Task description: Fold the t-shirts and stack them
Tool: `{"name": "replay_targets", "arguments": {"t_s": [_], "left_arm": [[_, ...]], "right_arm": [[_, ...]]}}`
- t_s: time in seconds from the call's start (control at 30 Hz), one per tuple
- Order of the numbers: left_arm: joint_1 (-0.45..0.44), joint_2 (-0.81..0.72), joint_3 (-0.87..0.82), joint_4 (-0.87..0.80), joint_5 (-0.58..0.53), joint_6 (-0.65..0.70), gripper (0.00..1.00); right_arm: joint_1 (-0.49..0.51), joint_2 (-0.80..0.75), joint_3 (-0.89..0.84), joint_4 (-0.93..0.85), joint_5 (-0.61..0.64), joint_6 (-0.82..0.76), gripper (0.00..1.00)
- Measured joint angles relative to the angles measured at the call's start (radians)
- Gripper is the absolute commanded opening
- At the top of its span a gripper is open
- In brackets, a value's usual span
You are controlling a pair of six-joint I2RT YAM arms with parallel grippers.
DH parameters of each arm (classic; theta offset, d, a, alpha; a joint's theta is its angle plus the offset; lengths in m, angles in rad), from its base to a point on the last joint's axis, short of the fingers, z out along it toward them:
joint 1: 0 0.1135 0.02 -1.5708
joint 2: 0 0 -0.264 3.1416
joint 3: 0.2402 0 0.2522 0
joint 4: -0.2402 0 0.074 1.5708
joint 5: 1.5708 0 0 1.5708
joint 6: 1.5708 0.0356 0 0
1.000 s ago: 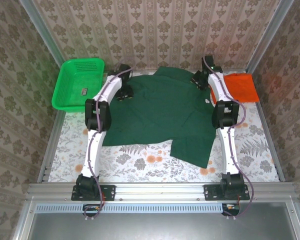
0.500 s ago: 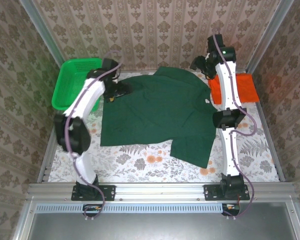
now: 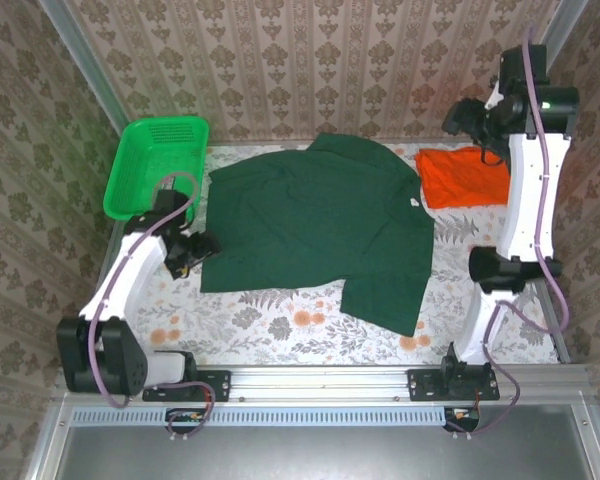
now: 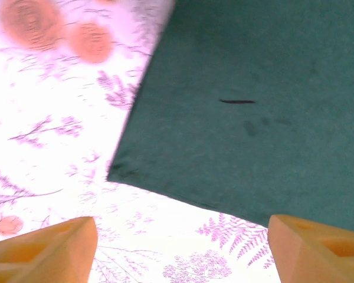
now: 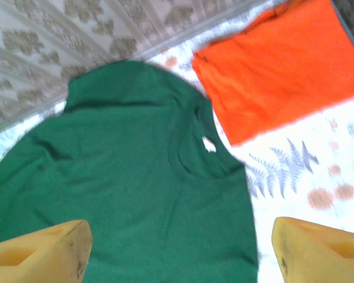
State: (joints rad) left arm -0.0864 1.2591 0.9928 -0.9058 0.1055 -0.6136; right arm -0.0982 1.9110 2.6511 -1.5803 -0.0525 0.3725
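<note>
Green shirt (image 3: 320,230) spread flat mid-desk (image 3: 280,320); orange shirt (image 3: 465,178) far right, just beside it. Left fingers (image 4: 47,247) open, empty, by green shirt's near-left corner. Right fingers (image 5: 35,250) open, empty, high above both shirts.

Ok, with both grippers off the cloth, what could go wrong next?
The dark green cotton t-shirt lies unevenly, with one flap jutting toward the near edge, so a fold from here may come out crooked.
The folded bright orange t-shirt sits close beside its collar side, so the open right gripper could snag both.
The open left gripper is near the bright green mesh basket and might knock it.
</note>
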Motion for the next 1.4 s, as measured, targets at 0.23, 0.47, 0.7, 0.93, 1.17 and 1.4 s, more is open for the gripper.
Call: {"name": "replay_targets", "arguments": {"t_s": [0.23, 0.47, 0.7, 0.93, 1.17, 1.4], "left_arm": [[0.144, -0.074, -0.208, 0.039, 0.134, -0.022, 0.6], [0.185, 0.016, -0.24, 0.076, 0.218, -0.019, 0.54], [0.206, 0.156, -0.24, 0.144, 0.235, -0.013, 0.53], [0.207, 0.247, -0.234, 0.177, 0.236, 0.005, 0.51], [0.21, 0.247, -0.233, 0.177, 0.24, 0.008, 0.53], [0.21, 0.251, -0.233, 0.177, 0.239, 0.01, 0.52]], "right_arm": [[-0.065, -0.762, -1.276, 0.313, -0.167, 0.106, 0.66], [0.016, -1.02, -1.947, 0.439, -0.338, 0.281, 0.58], [0.095, -1.152, -2.086, 0.447, -0.333, 0.386, 0.52], [0.121, -1.125, -2.132, 0.507, -0.294, 0.441, 0.45], [0.151, -1.036, -2.201, 0.644, -0.284, 0.494, 0.43], [0.219, -0.971, -2.196, 0.702, -0.23, 0.529, 0.41]]}}
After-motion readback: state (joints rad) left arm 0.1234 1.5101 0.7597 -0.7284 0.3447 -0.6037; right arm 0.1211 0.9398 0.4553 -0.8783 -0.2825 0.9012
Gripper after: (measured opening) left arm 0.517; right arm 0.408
